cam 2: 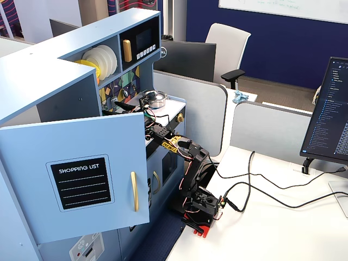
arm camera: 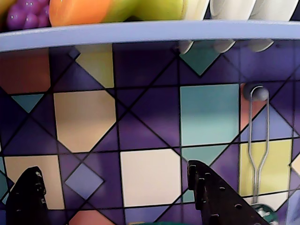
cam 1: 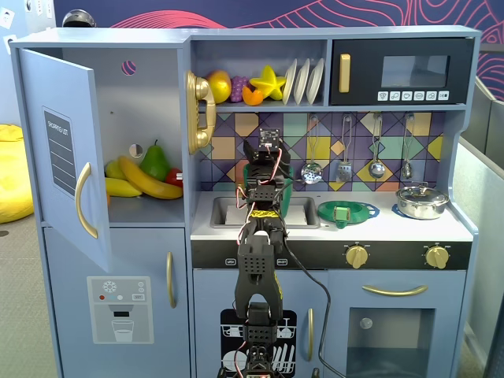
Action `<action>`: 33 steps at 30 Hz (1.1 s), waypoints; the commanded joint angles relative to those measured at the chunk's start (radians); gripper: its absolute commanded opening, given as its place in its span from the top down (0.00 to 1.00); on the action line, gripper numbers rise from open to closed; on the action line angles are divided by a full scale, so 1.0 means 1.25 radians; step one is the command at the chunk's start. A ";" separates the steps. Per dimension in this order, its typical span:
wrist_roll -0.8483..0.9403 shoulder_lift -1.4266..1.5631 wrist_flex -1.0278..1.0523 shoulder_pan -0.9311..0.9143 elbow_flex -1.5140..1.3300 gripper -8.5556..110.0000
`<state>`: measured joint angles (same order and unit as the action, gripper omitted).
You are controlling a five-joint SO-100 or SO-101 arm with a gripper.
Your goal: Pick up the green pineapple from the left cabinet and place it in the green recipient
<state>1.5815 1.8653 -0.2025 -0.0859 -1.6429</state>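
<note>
the end effector [arm camera: 112,187] is spread wide with nothing between its tips, pointed at the purple tiled backsplash [arm camera: 150,126]. below it the green recipient [cam 1: 282,179] stands in the sink [cam 1: 303,211]. can't spot the green pineapple anywhere. the left cabinet [cam 1: 150,110] hangs open, banana [cam 1: 150,179] and pear [cam 1: 155,161] inside.

The white table [cam 2: 272,228] carries the black robot arm's red base [cam 2: 198,225], black cables [cam 2: 261,187] and a monitor stand [cam 2: 310,163] at its right edge.
</note>
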 commanded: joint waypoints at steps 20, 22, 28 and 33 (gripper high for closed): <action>0.085 0.936 0.909 -0.025 -0.897 0.76; 0.047 0.952 0.900 0.001 -0.965 0.78; -0.002 0.993 0.957 0.048 -1.082 0.80; -0.071 1.049 1.147 0.058 -1.082 0.80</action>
<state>1.5417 3.1523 1.0922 -0.0307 -3.0020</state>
